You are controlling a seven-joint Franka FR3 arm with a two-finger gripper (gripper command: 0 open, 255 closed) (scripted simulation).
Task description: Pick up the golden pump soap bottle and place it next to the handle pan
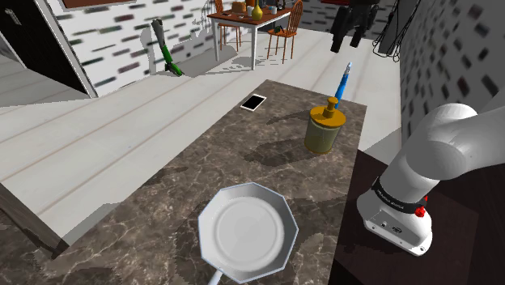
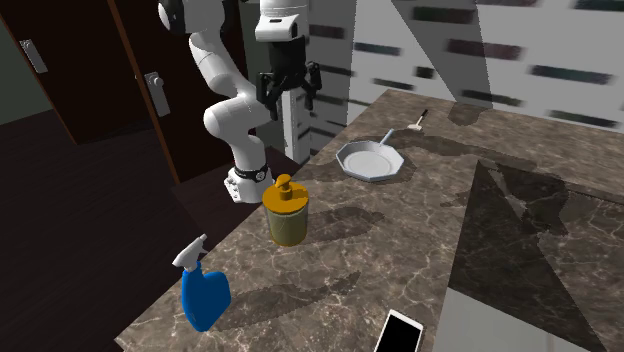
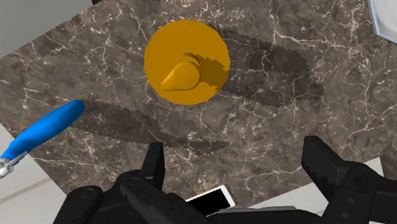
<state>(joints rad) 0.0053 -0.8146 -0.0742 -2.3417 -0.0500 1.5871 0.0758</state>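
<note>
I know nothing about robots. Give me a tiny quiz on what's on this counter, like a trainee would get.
1. True or false: the fingers are clasping the golden soap bottle.
2. In the shoulder view, what lies flat on the counter beyond the soap bottle? A) a phone B) a fork C) a sponge
3. Fill in: the spray bottle is coloured ___.
Key: 1 false, they stand open, apart from it; 2 A; 3 blue.

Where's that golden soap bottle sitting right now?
In the shoulder view the golden pump soap bottle stands upright on the marbled counter, right of centre, between the white pan nearer the camera and the blue spray bottle behind it.
</note>
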